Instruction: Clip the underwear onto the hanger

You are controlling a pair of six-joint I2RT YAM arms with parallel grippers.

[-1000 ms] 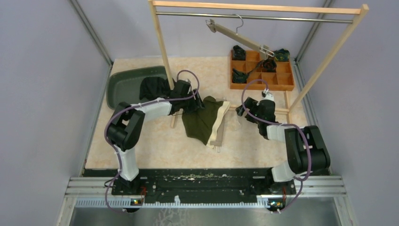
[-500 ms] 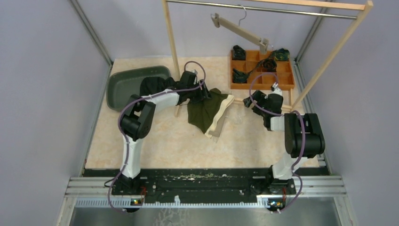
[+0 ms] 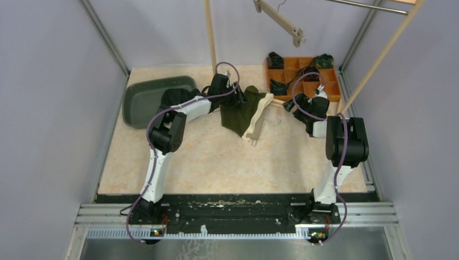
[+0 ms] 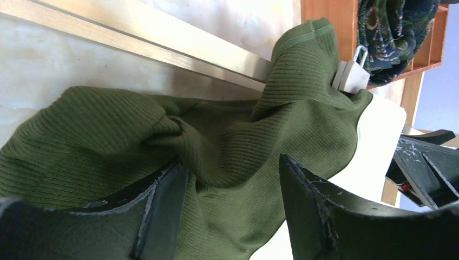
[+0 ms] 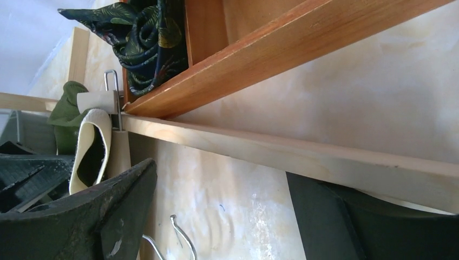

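Observation:
The olive green ribbed underwear (image 3: 237, 112) lies bunched on the table, one corner held in the metal clip (image 4: 349, 76) of a pale wooden hanger (image 3: 255, 125) lying flat beside it. My left gripper (image 3: 241, 97) is open, its jaws (image 4: 230, 162) astride a raised fold of the green cloth (image 4: 233, 135). The right gripper (image 3: 292, 104) is open too, low over the table by the rack's base bar (image 5: 303, 157). The hanger's wire hook (image 5: 181, 238) lies just inside the right gripper's jaws (image 5: 222, 170), untouched.
A wooden clothes rack stands over the back of the table, its post (image 3: 210, 32) behind my left arm, a second hanger (image 3: 279, 20) on its rail. An orange divided tray (image 3: 330, 89) holds dark folded garments. A green bin (image 3: 142, 97) with black cloth (image 3: 176, 98) sits left.
Both arms have stretched farther back. The underwear and flat hanger slid back and right with the left gripper. The rack has shifted toward the rear, its rail nearly out of view.

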